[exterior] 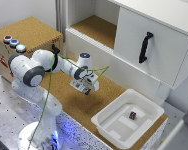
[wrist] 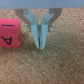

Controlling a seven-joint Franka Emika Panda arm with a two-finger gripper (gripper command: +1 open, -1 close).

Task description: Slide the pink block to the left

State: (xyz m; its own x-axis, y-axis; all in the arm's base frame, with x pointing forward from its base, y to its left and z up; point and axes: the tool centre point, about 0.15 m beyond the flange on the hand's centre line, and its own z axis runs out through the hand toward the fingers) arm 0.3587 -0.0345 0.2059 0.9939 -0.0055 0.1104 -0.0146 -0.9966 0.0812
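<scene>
- The cork surface is being occupied by a white tray, in which a small dark cube is being held
- The gripper is being kept pressed together, with nothing pinched
- The pink block is being shown on the surface just beside the gripper, apart from it

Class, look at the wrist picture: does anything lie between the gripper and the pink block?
Nothing visible does. In the wrist view the gripper has its fingertips together over the cork surface, and the pink block sits beside it with only bare cork in the gap. The exterior view hides the block.
</scene>
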